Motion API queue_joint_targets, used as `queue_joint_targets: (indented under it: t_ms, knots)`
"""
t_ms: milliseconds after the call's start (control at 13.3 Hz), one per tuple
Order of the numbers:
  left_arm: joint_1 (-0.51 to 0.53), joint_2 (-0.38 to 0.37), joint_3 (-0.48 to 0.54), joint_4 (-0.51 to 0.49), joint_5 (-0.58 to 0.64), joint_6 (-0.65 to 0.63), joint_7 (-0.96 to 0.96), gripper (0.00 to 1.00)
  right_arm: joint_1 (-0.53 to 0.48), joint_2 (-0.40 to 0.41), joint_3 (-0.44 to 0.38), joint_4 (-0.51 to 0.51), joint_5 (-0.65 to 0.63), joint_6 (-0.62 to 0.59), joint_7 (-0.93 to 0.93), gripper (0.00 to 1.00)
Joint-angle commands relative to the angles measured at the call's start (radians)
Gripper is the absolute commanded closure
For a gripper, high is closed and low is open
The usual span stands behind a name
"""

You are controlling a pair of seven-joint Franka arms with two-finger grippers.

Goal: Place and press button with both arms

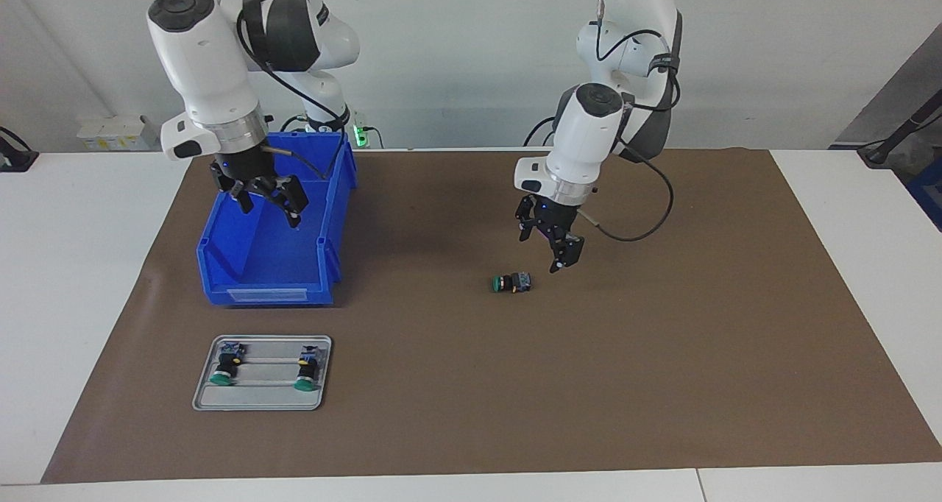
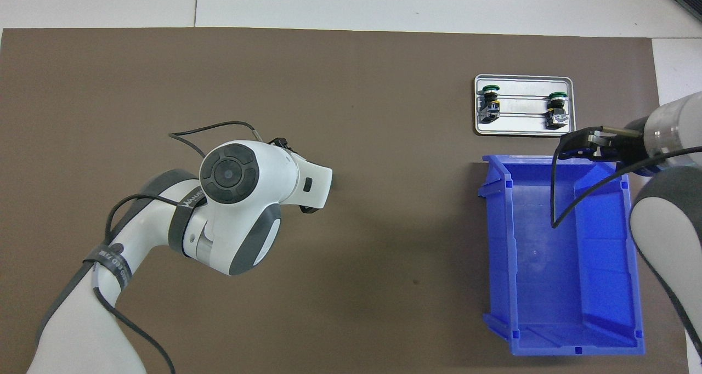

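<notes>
looks like robotics lab / test bench setup, not home or shop. two white jointed arms (image 1: 213,68) bolted at one end of plain white table (image 1: 73,266), brown mat (image 1: 515,384) spread over it as work area. blue plastic parts bin (image 1: 272,259) and small metal tray (image 1: 261,402) on mat, typical bench kit. loose cables trailing off arms, bare pale wall, power strip with green light (image 1: 360,135) at table edge

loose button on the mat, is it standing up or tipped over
Tipped over. The button lies on its side on the brown mat, green cap pointing sideways toward the right arm's end, base toward the left gripper hanging above it.
</notes>
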Motion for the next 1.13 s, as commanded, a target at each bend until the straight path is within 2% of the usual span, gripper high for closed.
queue_joint_targets:
  t_ms: [0, 150, 451, 676, 1051]
  knots:
    - [-0.016, 0.084, 0.019, 0.008, -0.012, 0.081, 0.096, 0.00, -0.036, 0.041, 0.006, 0.149, 0.009, -0.113, -0.094, 0.00]
    - [-0.013, 0.101, 0.019, 0.019, -0.012, 0.101, 0.137, 0.00, -0.049, 0.095, 0.006, 0.272, 0.006, -0.178, -0.157, 0.00]
    - [-0.018, 0.124, 0.019, 0.050, -0.011, 0.107, 0.137, 0.00, -0.043, 0.085, 0.009, 0.274, -0.015, -0.230, -0.212, 0.00]
    - [-0.025, 0.152, 0.019, 0.048, -0.009, 0.158, 0.140, 0.00, -0.051, 0.080, 0.008, 0.271, -0.014, -0.236, -0.241, 0.00]
    - [-0.038, 0.179, 0.016, 0.044, -0.011, 0.204, 0.165, 0.00, -0.046, 0.051, 0.008, 0.211, -0.011, -0.221, -0.227, 0.00]
